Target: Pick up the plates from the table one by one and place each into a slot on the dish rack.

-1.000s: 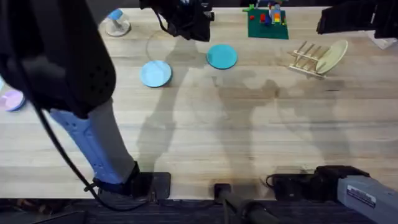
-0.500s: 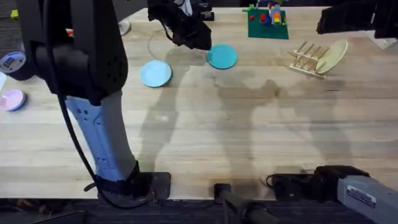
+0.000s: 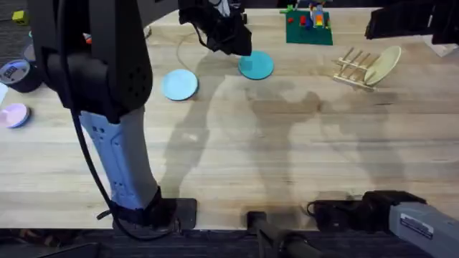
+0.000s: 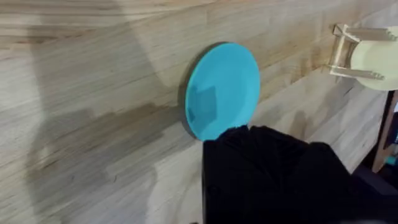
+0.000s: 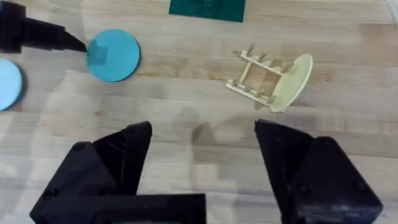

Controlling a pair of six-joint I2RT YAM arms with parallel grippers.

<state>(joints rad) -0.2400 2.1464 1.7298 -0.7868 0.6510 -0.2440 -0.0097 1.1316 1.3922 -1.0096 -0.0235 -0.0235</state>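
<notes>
Two plates point(image 3: 179, 84) flat, cream plate point(image 3: 382, 65) racked

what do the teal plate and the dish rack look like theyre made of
Teal plate: probably plastic, going by its flat, even colour and smooth, faintly glossy face. Dish rack: pale unpainted wood, apparently, with thin round pegs on a base.
</notes>
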